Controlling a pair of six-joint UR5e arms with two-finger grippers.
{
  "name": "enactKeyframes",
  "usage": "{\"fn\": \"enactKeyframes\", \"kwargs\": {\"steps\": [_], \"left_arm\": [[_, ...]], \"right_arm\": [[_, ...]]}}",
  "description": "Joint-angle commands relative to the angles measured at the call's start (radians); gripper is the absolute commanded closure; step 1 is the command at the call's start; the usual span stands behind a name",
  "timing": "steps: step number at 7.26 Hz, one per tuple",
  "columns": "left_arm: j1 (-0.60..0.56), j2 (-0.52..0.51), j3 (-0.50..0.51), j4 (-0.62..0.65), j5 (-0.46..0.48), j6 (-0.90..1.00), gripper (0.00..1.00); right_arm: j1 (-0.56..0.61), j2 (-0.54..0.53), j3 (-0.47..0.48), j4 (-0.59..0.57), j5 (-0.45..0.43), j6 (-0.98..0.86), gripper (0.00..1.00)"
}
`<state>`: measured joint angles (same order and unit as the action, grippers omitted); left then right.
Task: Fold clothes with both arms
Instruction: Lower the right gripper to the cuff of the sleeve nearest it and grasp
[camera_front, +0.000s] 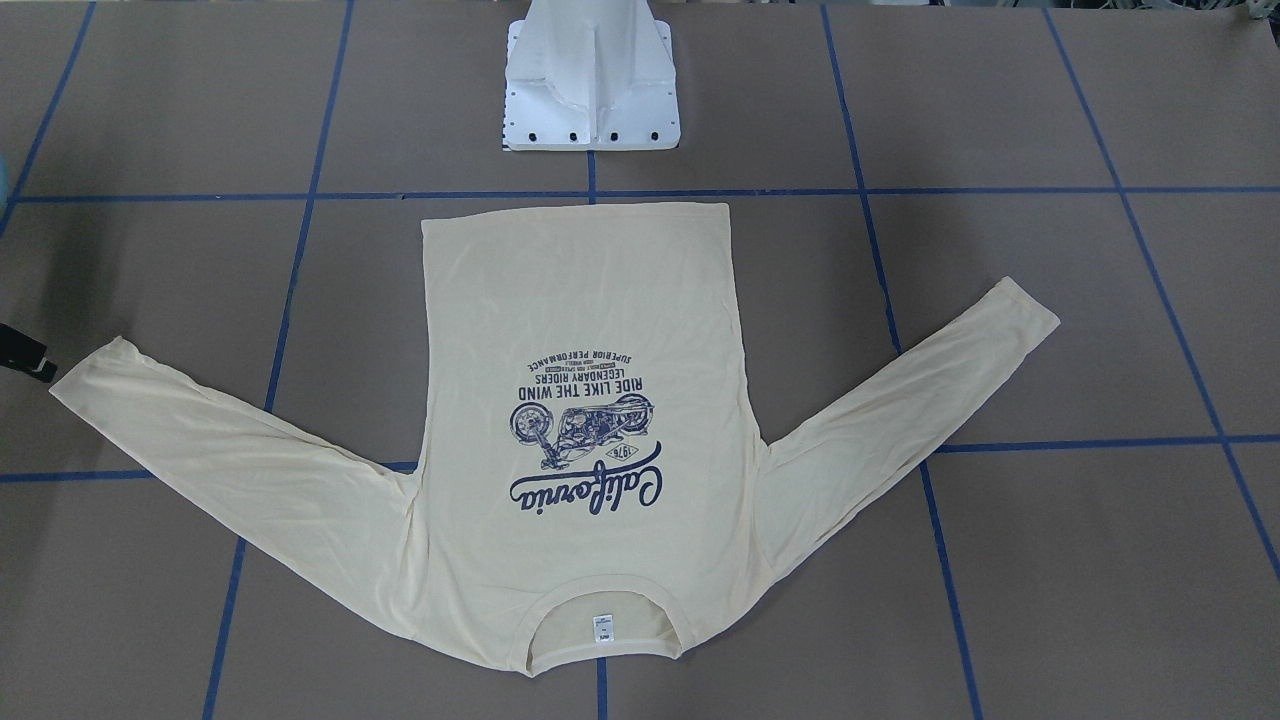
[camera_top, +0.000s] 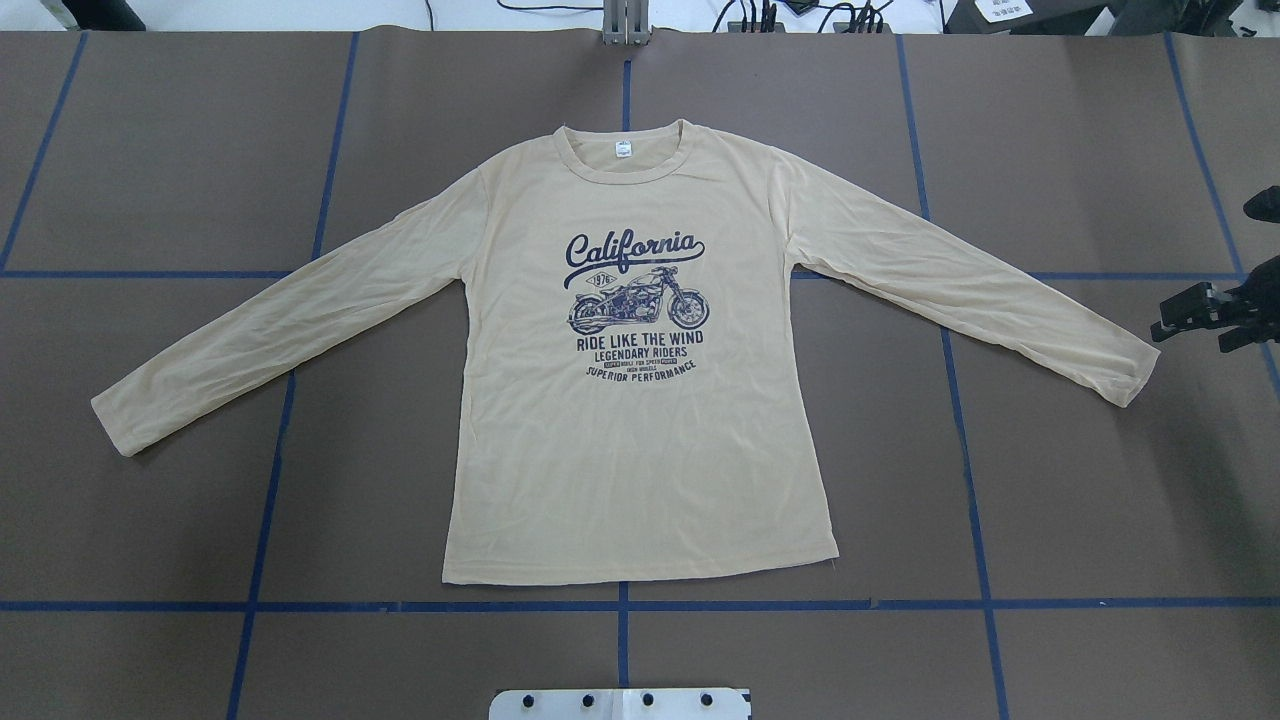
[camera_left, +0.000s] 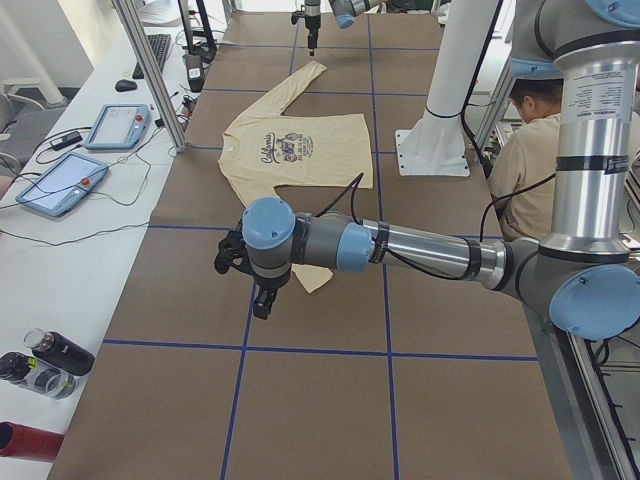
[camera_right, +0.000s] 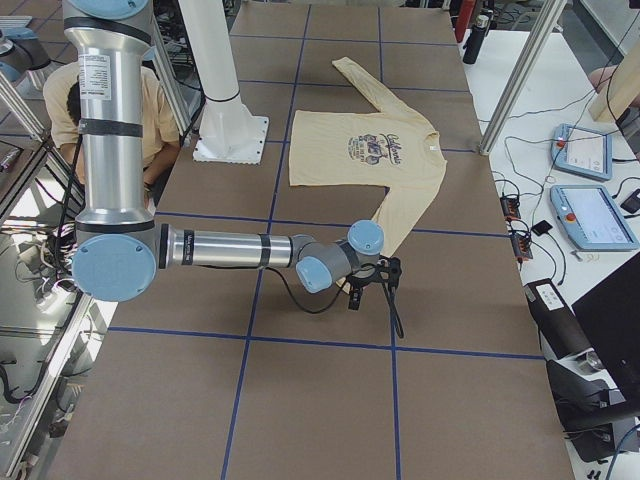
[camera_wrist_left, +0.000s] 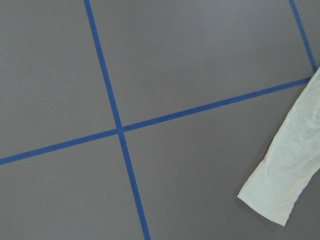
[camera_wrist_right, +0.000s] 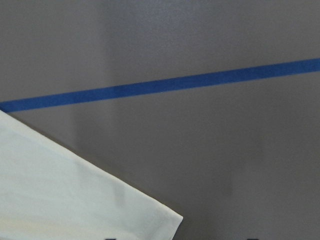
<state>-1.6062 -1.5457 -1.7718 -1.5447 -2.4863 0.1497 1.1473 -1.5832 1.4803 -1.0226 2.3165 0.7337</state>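
Shirt (camera_top: 640, 450) is lying flat mid-table, print up, collar at 12 o'clock, sleeves splaying toward 8 and 4. I'm hovering my right gripper (camera_top: 1190, 312) by the 4 o'clock cuff and my left gripper (camera_left: 262, 298) by the other, probably readying sleeve grabs. My right gripper's fingers are spread wide; I cannot tell my finger spacing on the left.

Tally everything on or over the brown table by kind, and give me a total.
Shirt: 1
Robot arms: 2, the left arm and the right arm
White base: 1
Total: 4
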Motion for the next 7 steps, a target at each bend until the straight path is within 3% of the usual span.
{"fn": "enactKeyframes", "kwargs": {"steps": [1, 5, 7], "left_arm": [[0.0, 0.001, -0.011, 0.0, 0.0, -0.013, 0.0], [-0.001, 0.003, -0.023, 0.0, 0.001, -0.01, 0.0], [-0.001, 0.003, -0.024, 0.0, 0.0, -0.01, 0.0]], "right_arm": [[-0.014, 0.008, -0.038, 0.007, -0.003, 0.004, 0.16], [-0.018, 0.034, -0.074, 0.004, -0.005, 0.009, 0.16], [-0.018, 0.058, -0.089, 0.006, 0.001, 0.065, 0.09]]}}
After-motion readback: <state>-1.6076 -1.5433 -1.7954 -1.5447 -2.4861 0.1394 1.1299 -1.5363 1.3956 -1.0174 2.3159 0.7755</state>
